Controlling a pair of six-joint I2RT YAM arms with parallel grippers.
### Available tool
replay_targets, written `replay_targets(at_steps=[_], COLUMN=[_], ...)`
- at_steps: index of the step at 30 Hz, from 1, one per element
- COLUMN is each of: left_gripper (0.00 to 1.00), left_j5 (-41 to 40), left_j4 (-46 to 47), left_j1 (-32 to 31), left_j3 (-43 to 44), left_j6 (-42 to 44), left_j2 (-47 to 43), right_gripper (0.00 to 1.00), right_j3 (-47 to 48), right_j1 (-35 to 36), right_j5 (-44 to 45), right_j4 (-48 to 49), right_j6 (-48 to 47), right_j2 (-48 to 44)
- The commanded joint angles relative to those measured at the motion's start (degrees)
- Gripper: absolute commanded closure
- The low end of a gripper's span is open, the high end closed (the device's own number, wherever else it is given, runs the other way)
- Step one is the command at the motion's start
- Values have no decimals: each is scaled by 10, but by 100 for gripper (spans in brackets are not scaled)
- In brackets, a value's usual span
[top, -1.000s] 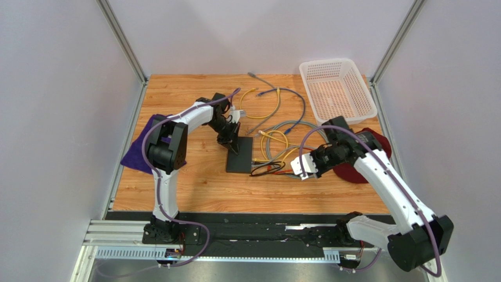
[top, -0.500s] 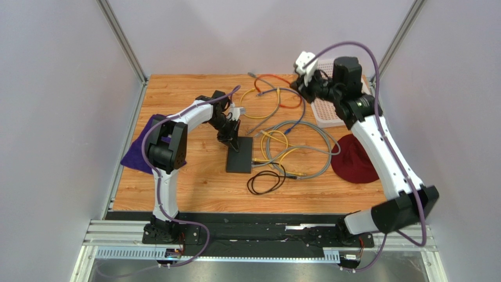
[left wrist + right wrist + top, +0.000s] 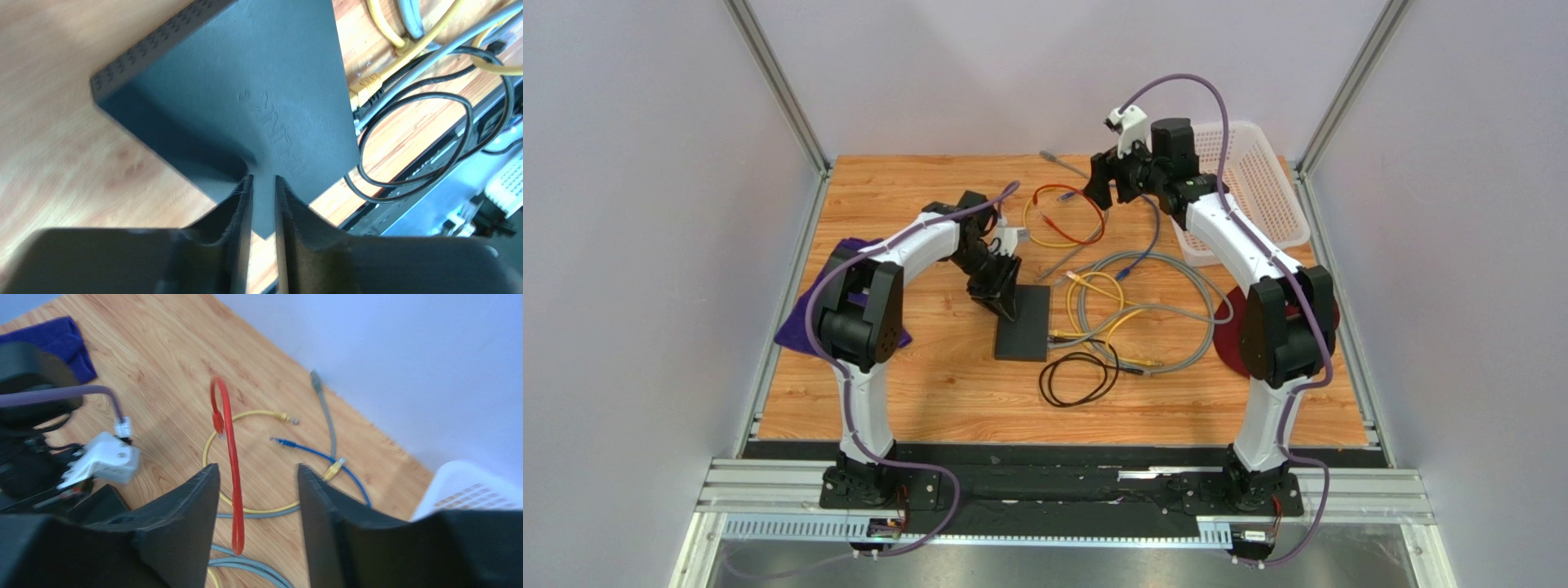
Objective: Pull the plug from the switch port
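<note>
left fingers (image 3: 242, 208) barely parted, empty, tips over switch (image 3: 245, 92). right fingers (image 3: 184, 520) wide apart, red cable (image 3: 232, 465) loose between them.

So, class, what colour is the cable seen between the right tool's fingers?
The cable is red, clearest in the right wrist view.

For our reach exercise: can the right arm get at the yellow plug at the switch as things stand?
Probably yes: the yellow plug on the switch's right edge lies uncovered, and the right gripper is open.
</note>
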Motion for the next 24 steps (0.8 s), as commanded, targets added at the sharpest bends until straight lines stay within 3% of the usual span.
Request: replay_targets(at_steps=[1,8,12,18,22,23,24], left_gripper=[59,53,53,53,68,81,87], left_j5=[-21,-59,-54,-25,32,52,84], left_j4=[9,7,-4,-16,-19,-27,-29], left_j1=[3,3,3,16,30,30,30], left_j3=[-7,6,11,2,14,18,25], left_j6=[14,20,20,11,22,27,29], left_j2=[-52,-59,-54,-46,-43,-40,-37], right_gripper=[22,28,28,29,30,31,32], right_j3=[-25,-129,-158,-80,-31,-26,-28], right_j1=[11,10,32,34,52,62,66], right_j5=[1,-276,-306,-381,-363,-357,-354], right_j4=[6,-107,-162,-256,-307,-313,-311], right_j6=[26,23,-36,-54,-86,-90,-94], right_j2=[-79,-80,-59,71,138,152,156])
